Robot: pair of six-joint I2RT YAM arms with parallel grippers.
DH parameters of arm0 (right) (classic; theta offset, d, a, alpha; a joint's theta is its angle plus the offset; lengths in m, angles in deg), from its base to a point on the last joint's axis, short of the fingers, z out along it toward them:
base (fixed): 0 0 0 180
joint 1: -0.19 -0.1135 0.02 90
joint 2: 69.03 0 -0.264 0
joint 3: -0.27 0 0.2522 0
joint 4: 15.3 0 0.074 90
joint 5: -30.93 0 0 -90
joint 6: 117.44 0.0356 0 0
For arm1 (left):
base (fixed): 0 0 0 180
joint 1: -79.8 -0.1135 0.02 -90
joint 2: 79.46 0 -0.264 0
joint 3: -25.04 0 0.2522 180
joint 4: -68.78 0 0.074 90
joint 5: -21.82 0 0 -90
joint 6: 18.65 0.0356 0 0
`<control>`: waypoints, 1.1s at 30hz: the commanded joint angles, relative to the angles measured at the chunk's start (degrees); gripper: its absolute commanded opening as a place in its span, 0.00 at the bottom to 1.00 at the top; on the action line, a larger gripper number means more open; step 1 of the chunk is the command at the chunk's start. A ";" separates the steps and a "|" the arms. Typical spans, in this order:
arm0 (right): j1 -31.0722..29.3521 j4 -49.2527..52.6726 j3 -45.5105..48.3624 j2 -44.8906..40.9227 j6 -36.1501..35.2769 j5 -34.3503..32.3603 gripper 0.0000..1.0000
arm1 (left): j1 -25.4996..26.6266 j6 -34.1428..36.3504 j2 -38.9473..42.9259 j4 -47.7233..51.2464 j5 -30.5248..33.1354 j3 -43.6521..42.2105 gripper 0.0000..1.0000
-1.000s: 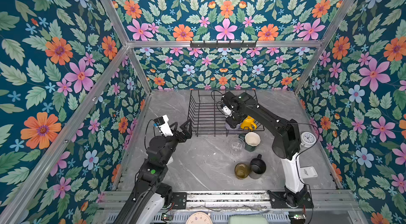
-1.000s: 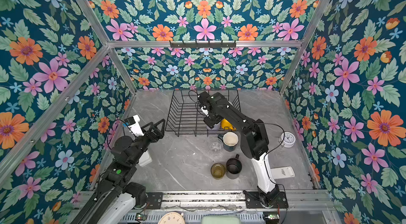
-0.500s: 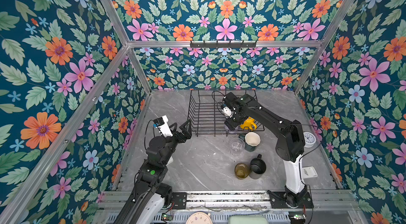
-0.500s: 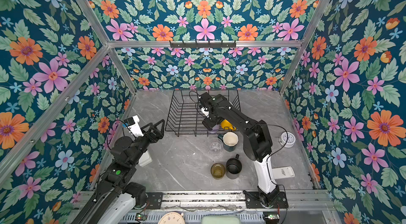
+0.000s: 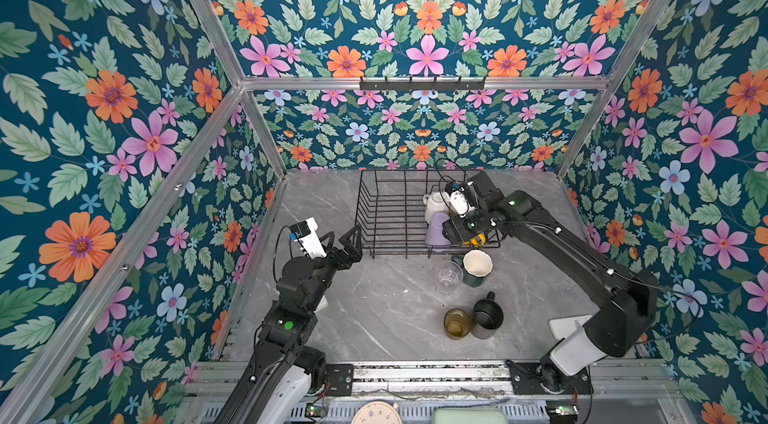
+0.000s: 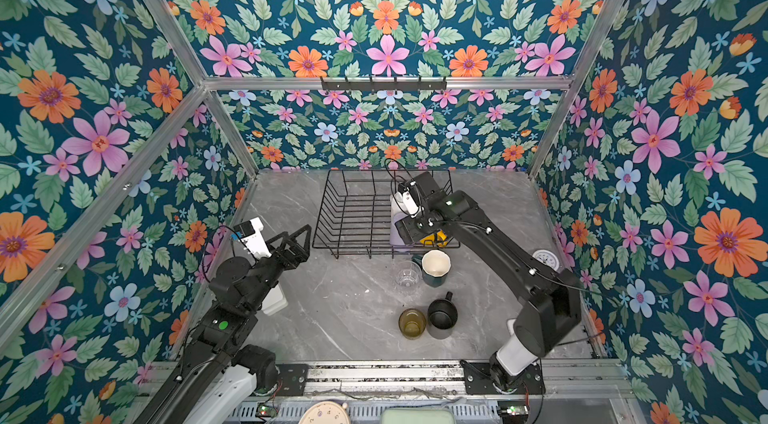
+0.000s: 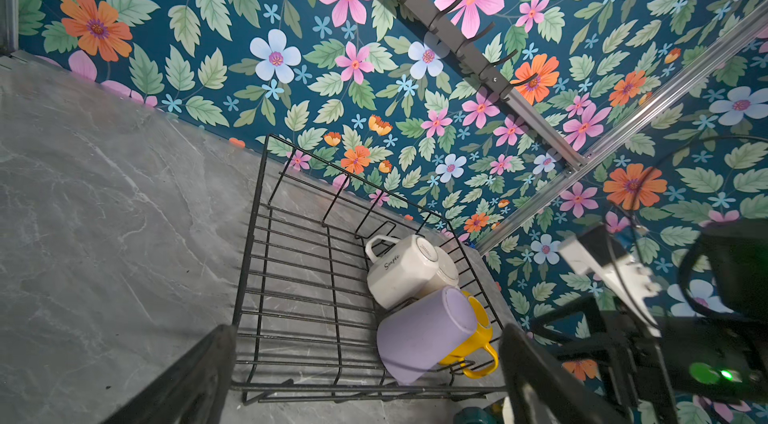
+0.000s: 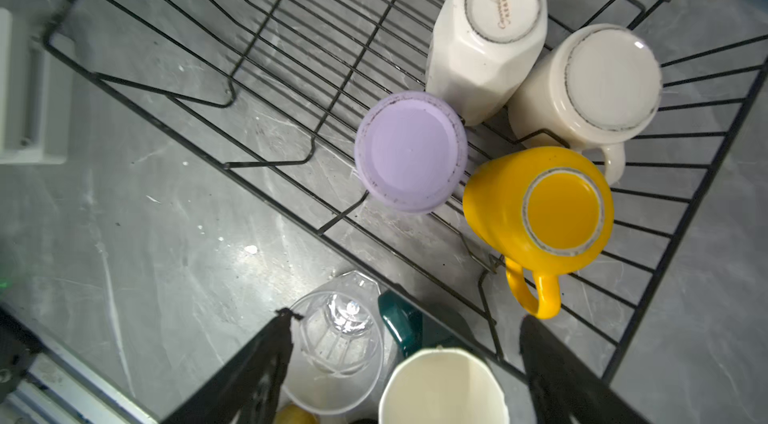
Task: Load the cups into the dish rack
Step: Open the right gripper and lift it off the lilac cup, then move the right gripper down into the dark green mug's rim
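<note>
Tumbler (image 8: 411,152) was released upside down in rack (image 5: 368,214); right gripper (image 8: 405,318) was backed off, jaws spread, empty. Left gripper (image 5: 345,241) was held wide open. Load was judged half done.

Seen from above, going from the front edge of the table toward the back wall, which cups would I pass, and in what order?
In a top view: amber glass → clear glass → lilac tumbler → white mug. The black mug and dark green mug sit about level with the glasses, so they are left out.

Four cups (image 8: 411,152) in the dish rack (image 5: 376,210), right end; four on the table (image 5: 374,318) before it
</note>
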 commanded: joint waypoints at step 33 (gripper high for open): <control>8.24 -3.75 25.87 -10.70 12.84 -1.93 0.44 | 0.06 0.28 -0.84 -1.67 1.88 -0.48 1.00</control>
